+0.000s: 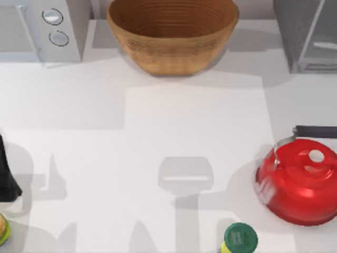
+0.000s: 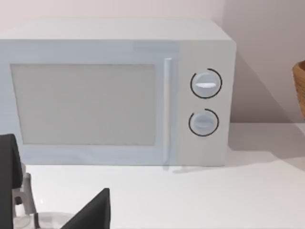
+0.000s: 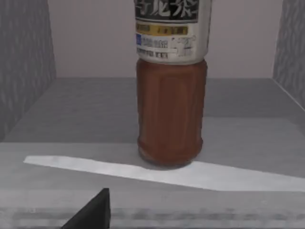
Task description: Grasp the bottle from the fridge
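Bottle (image 3: 171, 95), narrow, brown-filled, labelled, upright on grey fridge (image 3: 71, 109) floor; probably rigid, slick: grasp mid-body. Right claw (image 3: 90, 212) state: cannot tell.

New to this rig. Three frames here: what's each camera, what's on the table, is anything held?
It is a simulated two-arm AgileX robot at a white table. The top view looks down at a slant: a woven brown basket at the back, a white microwave with two round knobs back left, the tall grey fridge back right, a red kettle on the right, and a green-capped yellow container at the front edge. The left wrist camera faces the microwave. The right wrist camera looks into the fridge at the narrow brown bottle, standing upright. Nothing is held yet.
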Robot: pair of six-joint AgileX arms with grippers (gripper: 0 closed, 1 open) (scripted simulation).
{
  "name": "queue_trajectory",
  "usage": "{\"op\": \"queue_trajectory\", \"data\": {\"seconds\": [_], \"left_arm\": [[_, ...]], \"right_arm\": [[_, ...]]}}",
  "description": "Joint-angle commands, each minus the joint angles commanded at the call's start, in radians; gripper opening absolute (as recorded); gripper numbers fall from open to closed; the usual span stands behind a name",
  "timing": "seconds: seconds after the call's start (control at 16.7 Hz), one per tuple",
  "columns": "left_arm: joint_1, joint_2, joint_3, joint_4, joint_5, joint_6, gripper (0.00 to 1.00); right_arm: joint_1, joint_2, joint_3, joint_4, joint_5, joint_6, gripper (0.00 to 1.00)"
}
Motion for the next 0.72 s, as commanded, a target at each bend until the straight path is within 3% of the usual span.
{"op": "queue_trajectory", "data": {"seconds": [0.36, 0.72], "left_arm": [[0.0, 0.0, 0.0, 0.0, 0.0, 0.0, 1.0], [0.0, 0.0, 0.0, 0.0, 0.0, 0.0, 1.0]], "right_arm": [[0.132, 0.147, 0.434, -0.263, 0.142, 0.001, 1.0], [0.177, 0.176, 0.535, -0.349, 0.19, 0.0, 1.0]]}}
